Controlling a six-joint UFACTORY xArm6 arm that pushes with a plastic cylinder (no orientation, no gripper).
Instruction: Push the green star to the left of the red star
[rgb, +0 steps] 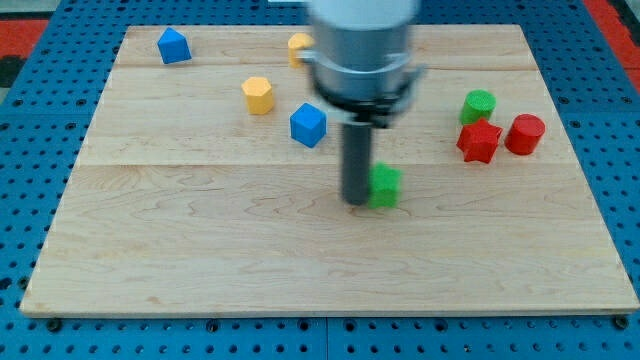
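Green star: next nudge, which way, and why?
Probably a short push toward the view's right and slightly up. My tip sits against the left side of the green star, and the red star lies further right and higher, with open board between them.

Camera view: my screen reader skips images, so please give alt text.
My tip touches the green star's left side mid-board, well left of the red star. A green cylinder and a red cylinder flank the red star.

Arm (362, 45) blurred; yellow block (298, 46) part-hidden.
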